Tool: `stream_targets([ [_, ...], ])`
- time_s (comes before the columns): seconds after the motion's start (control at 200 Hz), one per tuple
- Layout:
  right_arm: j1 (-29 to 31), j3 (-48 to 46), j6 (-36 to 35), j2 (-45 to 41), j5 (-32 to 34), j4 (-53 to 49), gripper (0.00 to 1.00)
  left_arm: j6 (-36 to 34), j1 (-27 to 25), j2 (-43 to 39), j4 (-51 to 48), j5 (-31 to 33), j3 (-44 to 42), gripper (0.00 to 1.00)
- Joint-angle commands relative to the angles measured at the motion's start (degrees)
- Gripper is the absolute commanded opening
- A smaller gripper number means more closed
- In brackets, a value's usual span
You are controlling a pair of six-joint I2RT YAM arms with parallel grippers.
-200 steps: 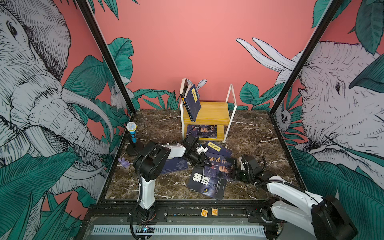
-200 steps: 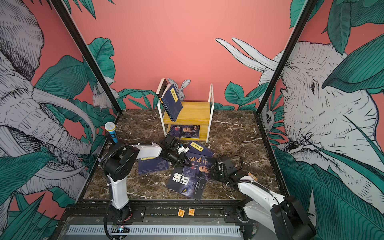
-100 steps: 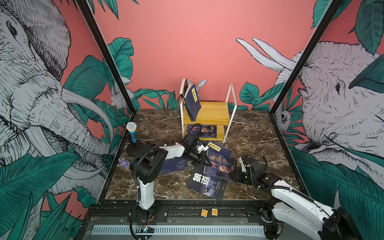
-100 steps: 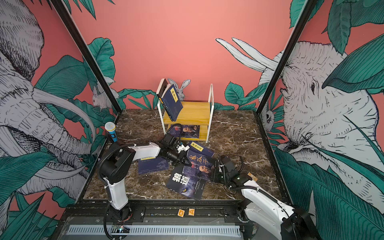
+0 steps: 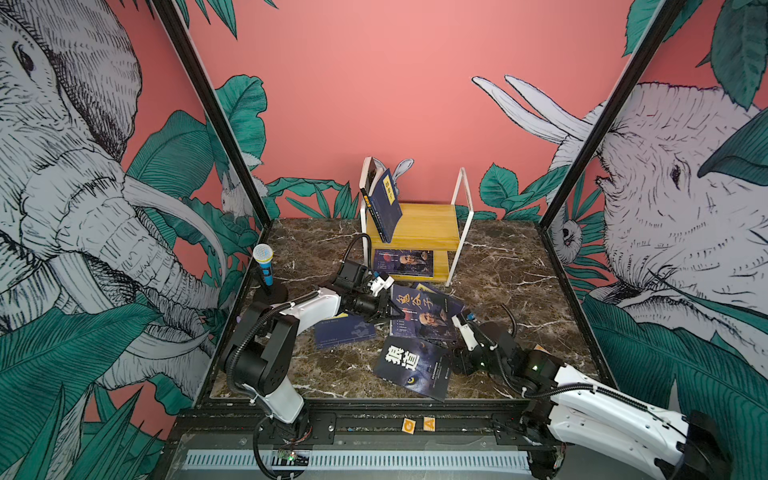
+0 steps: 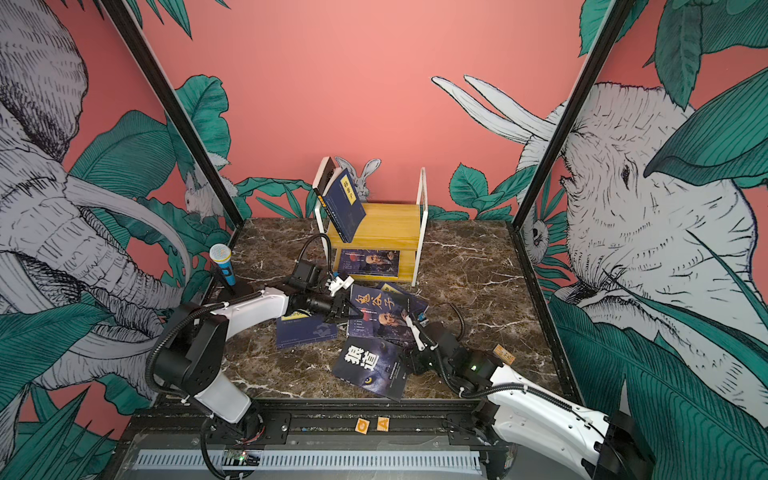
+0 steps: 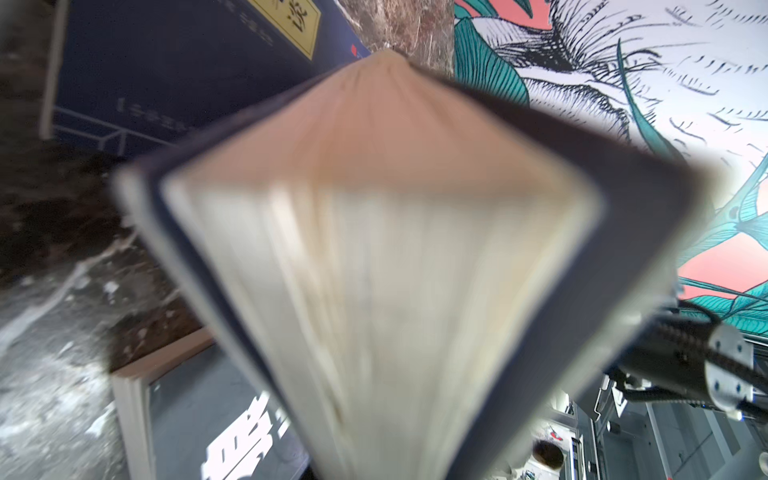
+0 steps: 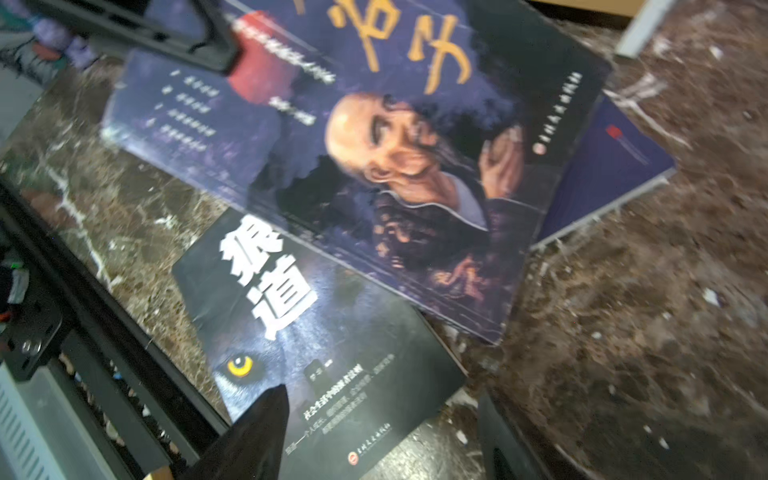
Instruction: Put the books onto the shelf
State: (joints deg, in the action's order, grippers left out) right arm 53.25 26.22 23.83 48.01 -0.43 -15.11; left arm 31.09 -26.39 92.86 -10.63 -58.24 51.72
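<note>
My left gripper (image 5: 384, 309) is shut on the left edge of a purple book (image 5: 424, 311) with a bearded man's portrait. That book's page edges (image 7: 374, 249) fill the left wrist view. It lies partly over a navy book (image 5: 430, 287) and the black wolf-eye book (image 5: 411, 368). My right gripper (image 8: 378, 440) stands open, its fingers (image 8: 257, 432) straddling a corner of the black book (image 8: 316, 332). Another navy book (image 5: 345, 330) lies flat under my left arm. On the shelf (image 5: 428, 224), a navy book (image 5: 384, 203) leans at the left end and a purple book (image 5: 403, 262) lies on the lower board.
A blue toy microphone (image 5: 264, 266) on a black stand is at the left edge of the marble floor. Two orange letter blocks (image 5: 417, 424) sit on the front rail. A small wooden tag (image 6: 503, 354) lies by my right arm. Black frame posts bound both sides.
My left jaws have closed on the purple book's edge. My right gripper has moved left and nearer to the black book, and its jaws have opened wider.
</note>
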Motion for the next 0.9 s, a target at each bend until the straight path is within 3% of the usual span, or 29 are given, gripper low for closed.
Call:
stream_targets([
  [0.0, 6.6, -0.2, -12.5, 1.6, 3.5, 5.9, 0.73, 0.6, 0.1, -2.5, 4.5, -4.0, -0.3, 0.00],
  [0.15, 14.2, 3.2, -21.6, 9.4, 5.7, 1.7, 0.73, -0.8, 0.3, -2.9, 1.9, -4.5, 1.3, 0.00],
  [0.235, 16.2, 2.7, -23.8, 13.8, 2.9, 4.5, 0.74, 0.4, 0.3, -2.8, 4.5, -4.1, 0.0, 0.00],
  [0.345, 18.9, 4.5, -24.7, 19.0, 4.8, 4.4, 0.75, 0.1, 0.3, -2.8, 3.0, -4.3, 0.6, 0.00],
  [0.58, 19.7, 7.6, -24.3, 27.5, 7.4, 4.3, 0.75, 0.2, 0.4, -2.2, 2.9, -4.5, 1.2, 0.00],
  [0.89, 19.7, 7.5, -23.6, 28.8, 11.3, 5.2, 0.68, 0.4, 0.3, -2.2, 3.1, -4.6, 0.7, 0.00],
])
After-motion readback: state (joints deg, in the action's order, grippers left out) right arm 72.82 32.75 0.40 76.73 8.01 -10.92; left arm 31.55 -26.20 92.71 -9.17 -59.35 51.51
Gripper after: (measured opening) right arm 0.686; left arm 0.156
